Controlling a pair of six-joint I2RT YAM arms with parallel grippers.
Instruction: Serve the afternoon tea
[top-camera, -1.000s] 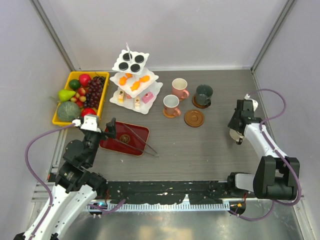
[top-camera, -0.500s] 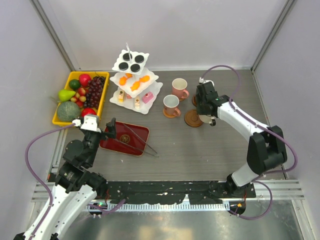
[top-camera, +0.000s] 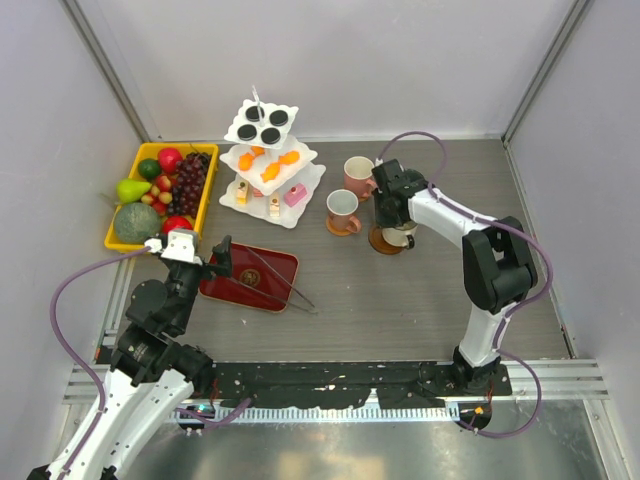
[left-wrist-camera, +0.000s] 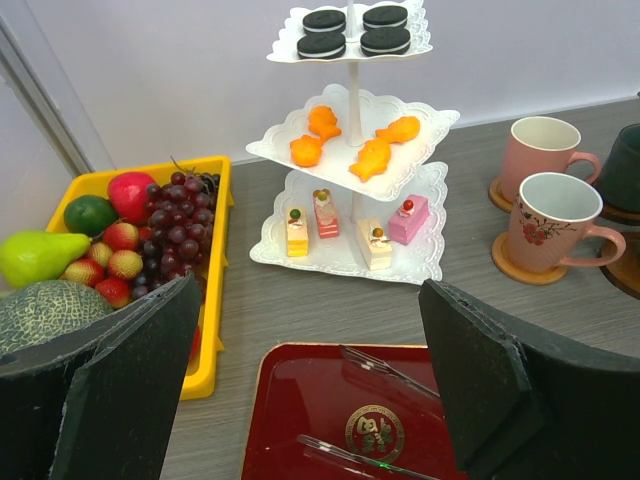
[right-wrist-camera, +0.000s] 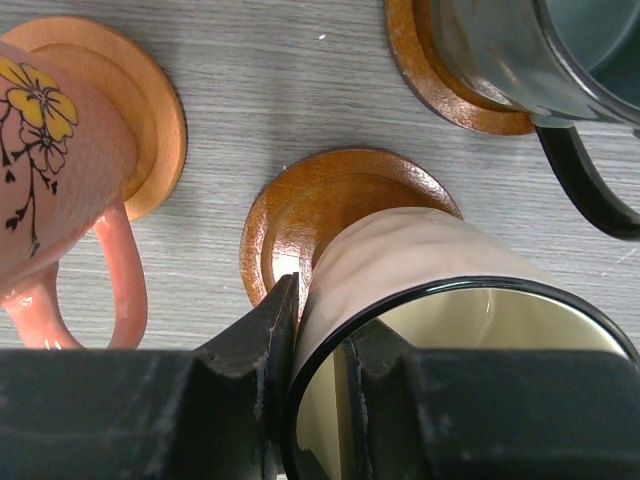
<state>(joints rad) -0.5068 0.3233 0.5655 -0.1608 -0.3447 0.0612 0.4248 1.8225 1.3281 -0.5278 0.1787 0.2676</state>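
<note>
The right gripper (right-wrist-camera: 320, 320) is pinching the rim of the beige mug (right-wrist-camera: 420, 260), one finger inside, holding it over the bare brown coaster (right-wrist-camera: 300, 205); seemingly rigid, glazed, slippery and breakable, it is calling for a firm rim hold.

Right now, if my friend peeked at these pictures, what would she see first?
Probably the tall white cake stand at the back of the table, with black cookies on top, orange pastries in the middle and little cakes below. Next, the yellow tray of fruit on the left. Then the right gripper, pinching the rim of a beige mug over a brown coaster.
</note>
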